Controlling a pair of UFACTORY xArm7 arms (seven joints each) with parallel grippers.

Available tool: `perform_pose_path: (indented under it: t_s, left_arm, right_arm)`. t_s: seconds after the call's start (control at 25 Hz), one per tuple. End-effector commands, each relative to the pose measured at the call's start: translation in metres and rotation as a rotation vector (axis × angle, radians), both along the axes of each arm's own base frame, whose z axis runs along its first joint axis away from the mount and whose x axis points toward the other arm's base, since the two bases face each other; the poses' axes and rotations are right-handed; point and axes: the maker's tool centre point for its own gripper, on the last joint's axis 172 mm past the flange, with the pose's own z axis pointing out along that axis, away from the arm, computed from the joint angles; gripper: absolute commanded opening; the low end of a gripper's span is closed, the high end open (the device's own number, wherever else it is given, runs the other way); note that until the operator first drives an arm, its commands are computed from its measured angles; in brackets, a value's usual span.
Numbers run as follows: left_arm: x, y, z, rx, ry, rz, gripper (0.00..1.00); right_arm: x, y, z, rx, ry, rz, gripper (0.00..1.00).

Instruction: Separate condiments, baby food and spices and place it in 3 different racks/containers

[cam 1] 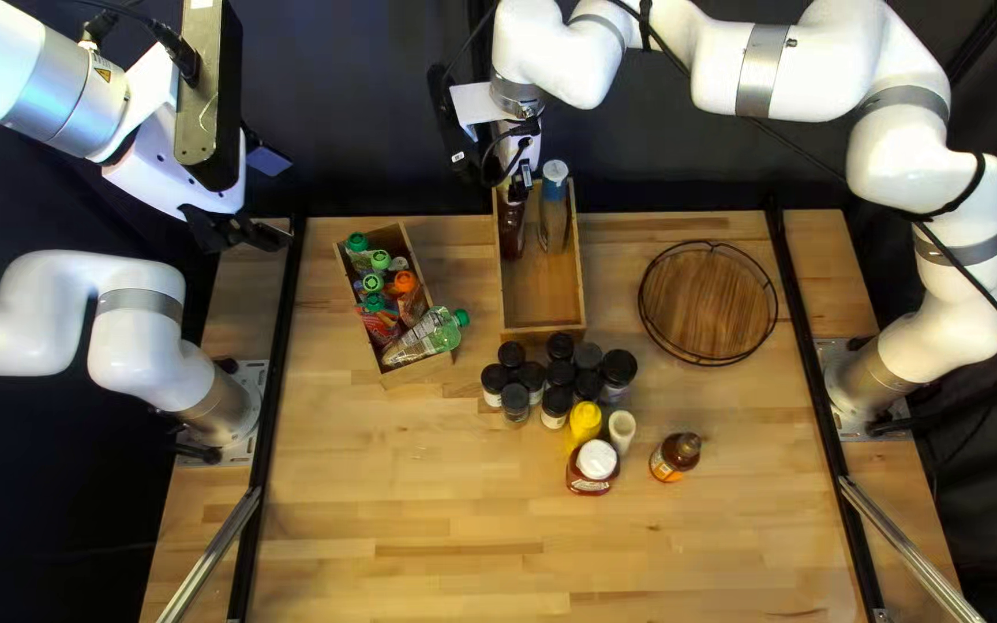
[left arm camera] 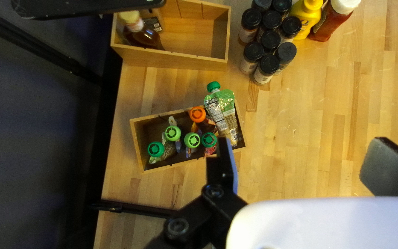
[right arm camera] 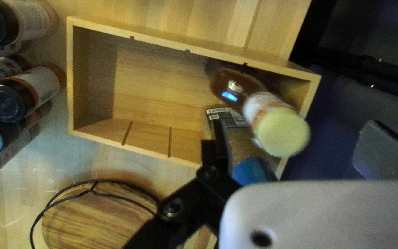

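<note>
Left arm (cam 1: 141, 335) and right arm (cam 1: 914, 150) raised, jaws parted (both widely).

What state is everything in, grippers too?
Left gripper: open
Right gripper: open
Food pouches: capped, in a wooden box
Dark bottle: capped, in the middle box
Spice jars: capped, standing
Mustard bottle: upright
Red sauce bottle: capped, upright
Round rack: flat

Looks like a robotics lab: mounted white arms (cam 1: 943, 346), a wooden table (cam 1: 406, 519), a dark curtain (cam 1: 349, 115).
</note>
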Motion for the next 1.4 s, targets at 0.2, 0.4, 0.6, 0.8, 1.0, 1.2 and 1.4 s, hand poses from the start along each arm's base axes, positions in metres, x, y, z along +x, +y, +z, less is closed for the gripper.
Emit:
perform_pose_path:
  t_s: [0.2, 0.4, 0.6, 0.8, 1.0, 1.2, 1.4]
  left_arm:
    - [0.000, 0.000, 0.000, 0.000, 0.000, 0.000, 1.00]
    - [0.000, 0.000, 0.000, 0.000, 0.000, 0.000, 1.00]
    - [0.000, 0.000, 0.000, 0.000, 0.000, 0.000, 1.00]
    - [0.000, 0.000, 0.000, 0.000, 0.000, 0.000, 1.00]
    - [0.000, 0.000, 0.000, 0.000, 0.000, 0.000, 1.00]
    - [0.000, 0.000, 0.000, 0.000, 0.000, 0.000, 1.00]
    - [0.000, 0.000, 0.000, 0.000, 0.000, 0.000, 1.00]
  right_arm:
    - [-0.056, 0.121, 0.053, 0.102, -0.060, -0.016, 1.00]
    - [-0.098, 0.228, 0.052, 0.135, -0.055, -0.033, 1.00]
    - [-0.140, 0.306, 0.039, 0.127, -0.052, -0.046, 1.00]
    - [-0.167, 0.348, 0.013, 0.095, -0.047, -0.078, 1.00]
    - [-0.194, 0.367, -0.022, 0.036, -0.052, -0.148, 1.00]
    - [-0.216, 0.365, -0.052, -0.041, -0.069, -0.236, 1.00]
    - [-0.226, 0.363, -0.077, -0.044, -0.076, -0.274, 1.00]
